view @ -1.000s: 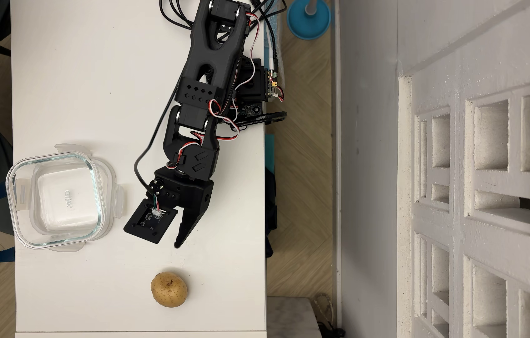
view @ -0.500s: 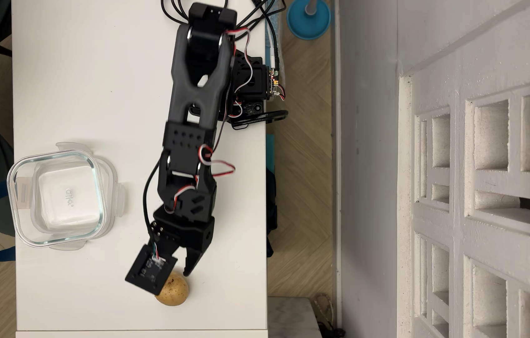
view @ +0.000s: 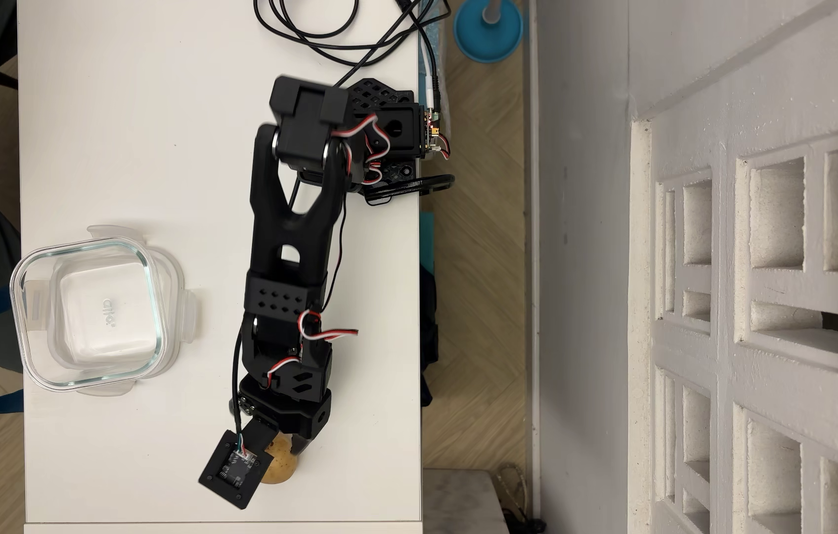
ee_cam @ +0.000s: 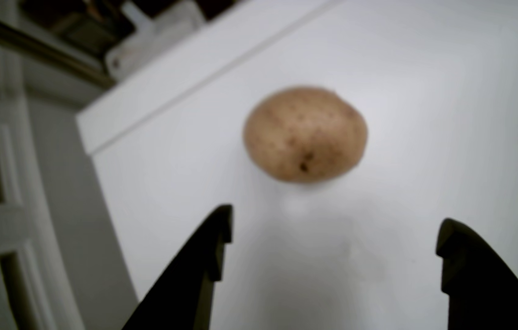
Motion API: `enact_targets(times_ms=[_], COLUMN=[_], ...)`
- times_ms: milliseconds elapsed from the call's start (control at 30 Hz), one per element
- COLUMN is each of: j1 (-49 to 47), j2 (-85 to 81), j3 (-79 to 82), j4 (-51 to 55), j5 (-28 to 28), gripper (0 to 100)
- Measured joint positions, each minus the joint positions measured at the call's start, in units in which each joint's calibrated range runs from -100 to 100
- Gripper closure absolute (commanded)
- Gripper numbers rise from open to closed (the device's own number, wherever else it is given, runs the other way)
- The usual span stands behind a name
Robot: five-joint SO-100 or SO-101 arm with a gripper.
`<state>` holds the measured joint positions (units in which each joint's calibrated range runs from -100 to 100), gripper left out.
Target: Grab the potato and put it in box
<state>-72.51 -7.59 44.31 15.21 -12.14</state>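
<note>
The tan potato (view: 282,464) with brown specks lies on the white table near its bottom edge in the overhead view, partly hidden under my wrist camera mount. In the wrist view the potato (ee_cam: 305,135) lies ahead of my gripper (ee_cam: 333,228), apart from both black fingertips. The gripper (view: 280,440) is open and empty, its jaws spread wider than the potato. The clear glass box (view: 29,328) with a greenish rim stands at the table's left edge in the overhead view, far from the gripper, with nothing in it.
A translucent plastic lid (view: 185,313) with clip tabs lies under the box. Black cables (view: 334,36) lie at the top of the table beside the arm's base (view: 396,128). The table's edge (ee_cam: 168,92) runs close behind the potato.
</note>
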Motion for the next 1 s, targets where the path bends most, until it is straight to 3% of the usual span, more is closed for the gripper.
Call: enact_targets(times_ms=[300,700,1000], j1=[1.41,1.41,1.41], j2=[3.04,24.02,28.16], j3=[-3.16,-21.21,-24.55], j4=[0.0,0.18,0.18], j5=[-0.15,-0.15,0.44], gripper=[64,64,64])
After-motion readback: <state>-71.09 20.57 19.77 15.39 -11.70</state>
